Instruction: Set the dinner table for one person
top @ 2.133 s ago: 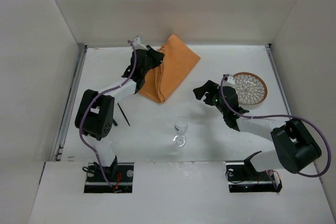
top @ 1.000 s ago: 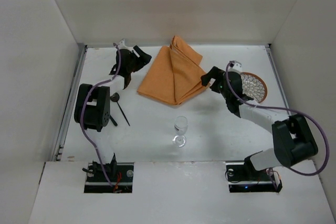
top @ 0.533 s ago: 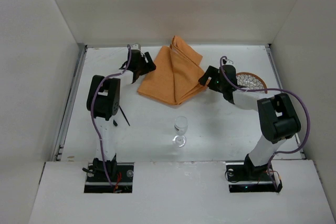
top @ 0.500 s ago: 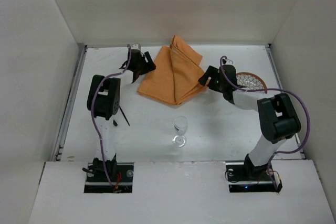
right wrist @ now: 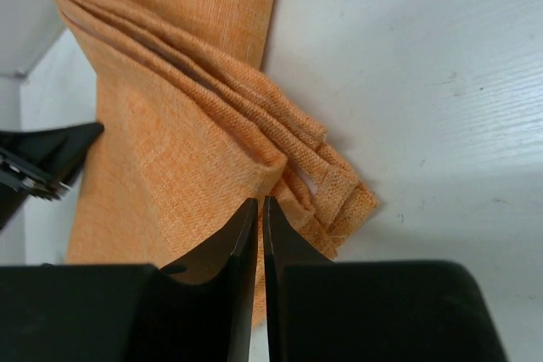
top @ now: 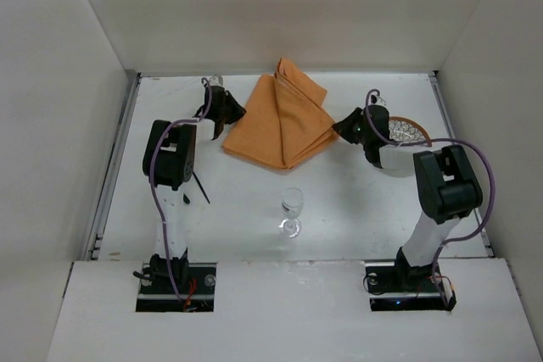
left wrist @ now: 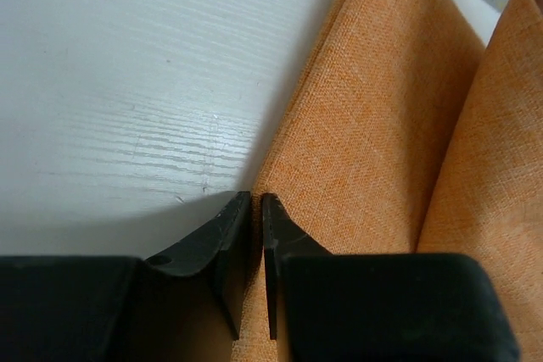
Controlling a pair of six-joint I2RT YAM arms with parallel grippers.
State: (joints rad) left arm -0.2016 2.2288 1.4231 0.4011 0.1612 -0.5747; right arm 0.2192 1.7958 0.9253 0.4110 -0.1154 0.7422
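An orange placemat (top: 276,120) lies folded in layers at the back of the white dinner table (top: 237,209). My left gripper (top: 231,115) is at its left edge. In the left wrist view the left gripper (left wrist: 255,201) is nearly shut, with the placemat's (left wrist: 382,142) edge running into the slit between its fingers. My right gripper (top: 341,130) is at the right corner. In the right wrist view the right gripper (right wrist: 259,203) is shut just above a raised fold of the placemat (right wrist: 170,108), beside the stacked corner layers.
A clear wine glass (top: 292,203) stands upright in front of the placemat, mid-table. A patterned plate with a brown rim (top: 414,129) lies at the right, partly under my right arm. A dark utensil (top: 201,186) lies by the left arm. Walls enclose the table.
The right gripper has gone from open to shut and the left one is nearly shut at the placemat's edges. The left one shifted slightly left, the right one slightly right. The placemat lies as before.
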